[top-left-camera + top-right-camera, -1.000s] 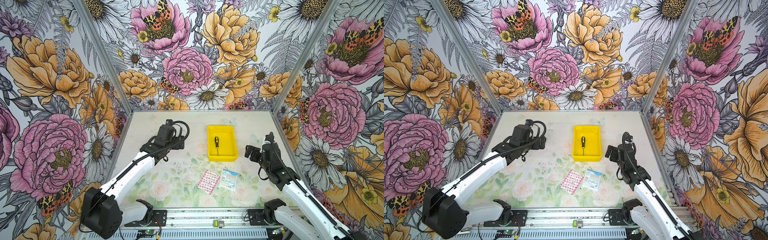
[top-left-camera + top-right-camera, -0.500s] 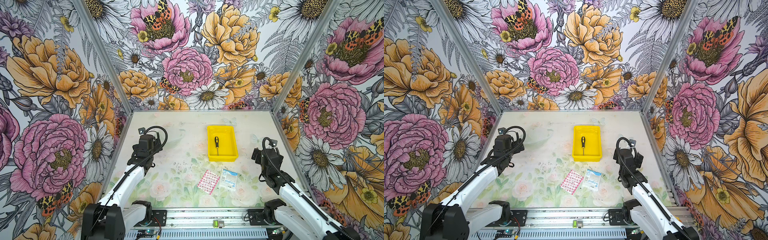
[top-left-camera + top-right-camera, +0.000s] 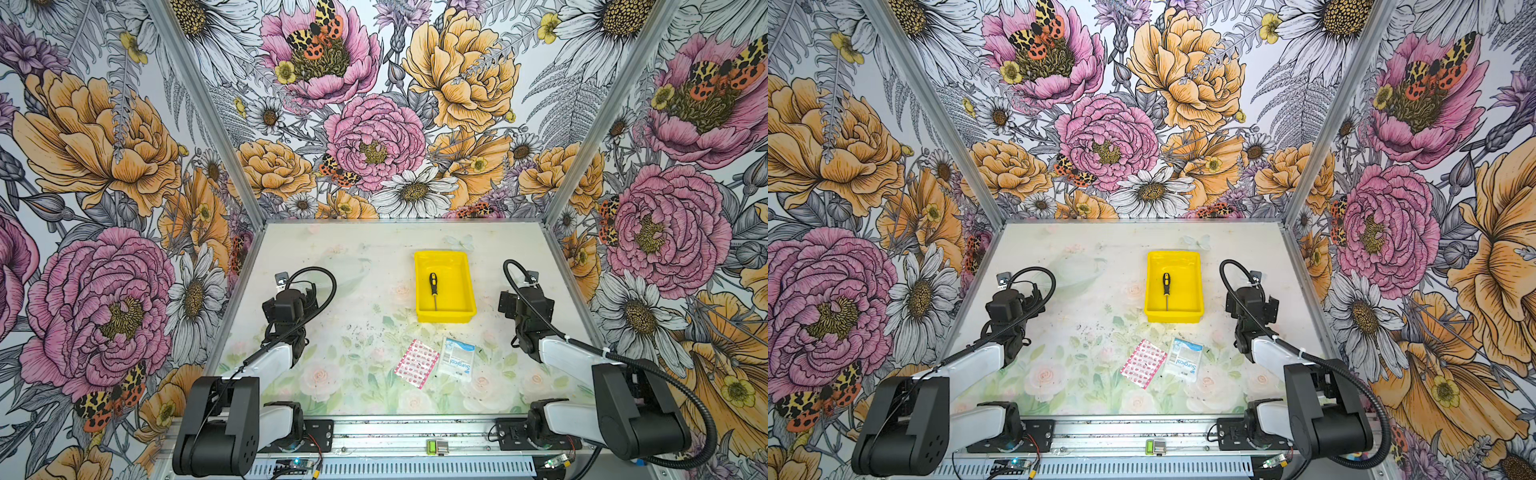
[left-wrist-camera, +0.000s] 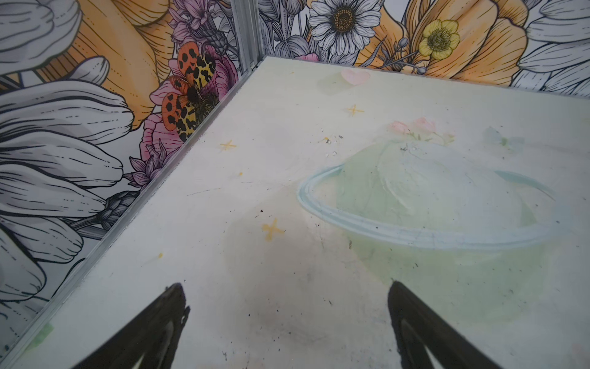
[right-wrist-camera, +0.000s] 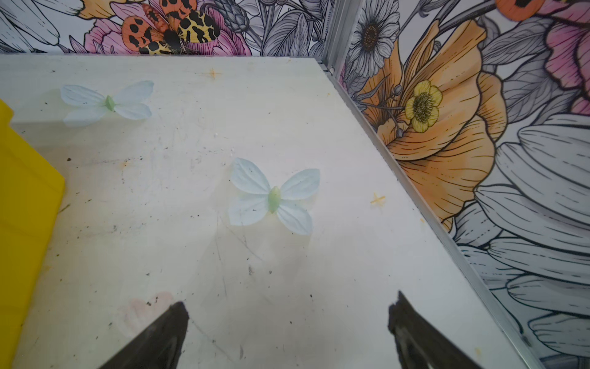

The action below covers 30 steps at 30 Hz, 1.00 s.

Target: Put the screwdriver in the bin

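The screwdriver lies flat inside the bin, handle toward twelve o'clock and tip toward six, so the placing looks done. The left gripper, at the bin's nine o'clock, and the right gripper, at its three o'clock, both show jaws spread and empty. Best now is to park both grippers well clear without nudging the bin.

Robot test cell, lab-type rig. 3 flower-print wall panels box in table; bare aluminium corner posts at seams. Table top printed with pastel flowers, scuffed and speckled. Front aluminium rail carries left arm and right arm; exposed circuit board, loose wires beside it.
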{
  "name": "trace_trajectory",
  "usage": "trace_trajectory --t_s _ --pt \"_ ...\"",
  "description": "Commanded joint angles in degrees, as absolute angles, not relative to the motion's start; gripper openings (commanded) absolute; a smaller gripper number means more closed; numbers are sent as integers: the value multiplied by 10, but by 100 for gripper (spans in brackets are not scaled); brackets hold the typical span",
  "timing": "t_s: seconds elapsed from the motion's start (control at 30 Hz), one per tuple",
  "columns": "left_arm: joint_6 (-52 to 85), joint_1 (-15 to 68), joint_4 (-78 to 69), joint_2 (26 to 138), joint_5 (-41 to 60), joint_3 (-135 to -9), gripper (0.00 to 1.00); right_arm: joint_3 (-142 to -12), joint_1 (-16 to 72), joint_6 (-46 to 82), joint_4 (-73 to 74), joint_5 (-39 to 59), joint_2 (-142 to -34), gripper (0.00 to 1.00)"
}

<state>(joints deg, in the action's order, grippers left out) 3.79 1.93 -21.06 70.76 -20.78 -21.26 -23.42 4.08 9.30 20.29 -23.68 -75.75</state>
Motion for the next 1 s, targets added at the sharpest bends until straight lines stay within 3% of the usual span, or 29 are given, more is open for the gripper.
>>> trace_trajectory --t_s 0.0,0.23,0.63,0.97 --pt "12 12 -306 722 -175 -222 99 -267 27 91 290 -234 -782 100" --pt "43 -2 -405 783 -172 -228 99 -287 15 84 322 -214 -822 100" --pt "39 -12 -451 829 -152 -230 99 -253 0 76 419 -165 -852 100" --pt "10 -13 -487 869 -64 -232 99 -220 0 63 501 -138 -878 100"
